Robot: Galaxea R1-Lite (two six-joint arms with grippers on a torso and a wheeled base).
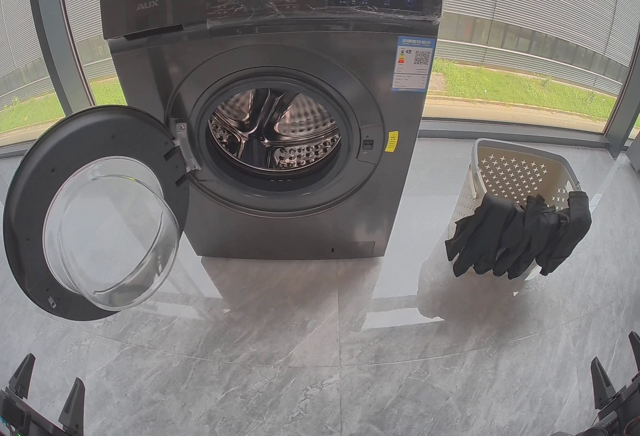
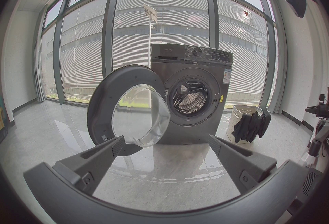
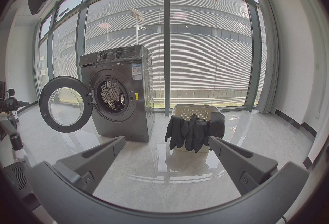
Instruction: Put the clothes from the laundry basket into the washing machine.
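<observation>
A dark grey washing machine [image 1: 280,104] stands ahead with its round door [image 1: 93,217] swung open to the left and the steel drum [image 1: 273,127] bare inside. To its right sits a white laundry basket [image 1: 517,174] with black clothes [image 1: 520,234] draped over its front rim. My left gripper [image 1: 47,384] is low at the near left, open and holding nothing. My right gripper [image 1: 617,367] is low at the near right, also open. The left wrist view shows the machine [image 2: 192,87] and the clothes [image 2: 252,125]; the right wrist view shows the clothes [image 3: 193,130] straight ahead.
The floor is glossy grey tile [image 1: 333,351], open between me and the machine. Tall windows [image 1: 533,11] run behind the machine and basket. The open door juts out over the floor on the left.
</observation>
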